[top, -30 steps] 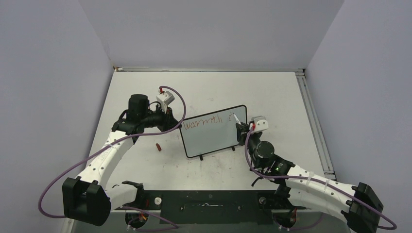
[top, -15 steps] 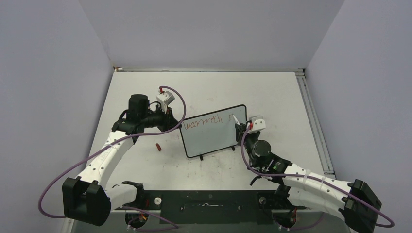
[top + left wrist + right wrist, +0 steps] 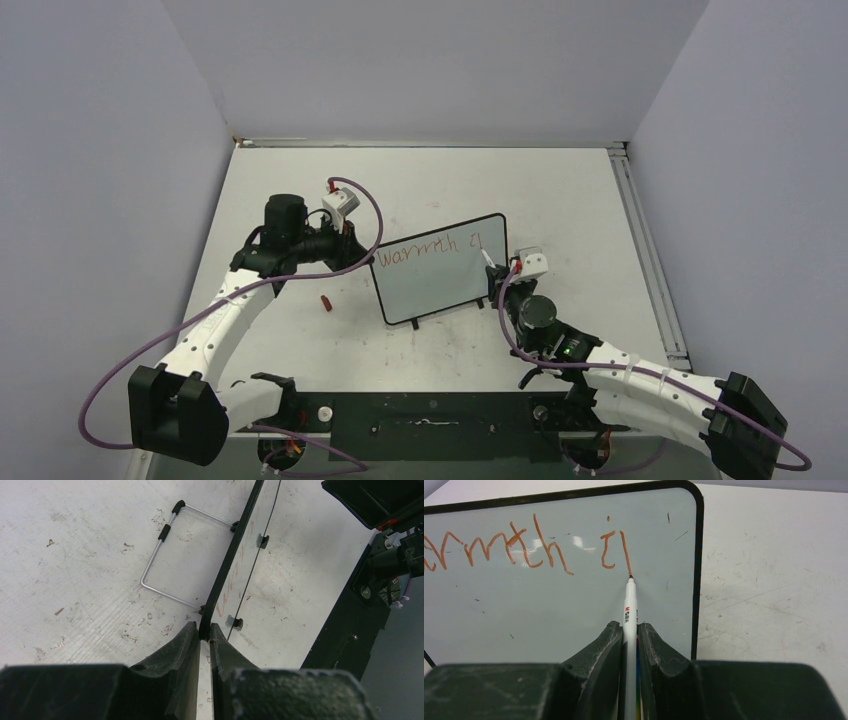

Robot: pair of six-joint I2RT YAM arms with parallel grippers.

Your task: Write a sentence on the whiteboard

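The whiteboard (image 3: 440,290) stands upright mid-table on its small black feet. Its top line carries the sentence (image 3: 425,249) in red marker, reading "Warmth i" plus a fresh downstroke (image 3: 625,555). My left gripper (image 3: 362,258) is shut on the board's left edge; in the left wrist view its jaws (image 3: 204,630) pinch the black frame (image 3: 235,555). My right gripper (image 3: 626,627) is shut on a white marker (image 3: 630,605). The marker's tip touches the board (image 3: 549,610) at the lower end of that stroke, near the right frame.
A small red marker cap (image 3: 324,301) lies on the table left of the board. A wire stand (image 3: 165,555) juts from the board's back. A black base plate (image 3: 430,425) runs along the near edge between the arm bases. Grey walls enclose the table.
The right gripper has drawn the marker down the board toward the near side, leaving a new long stroke after the "i". The left arm and the board have not moved.
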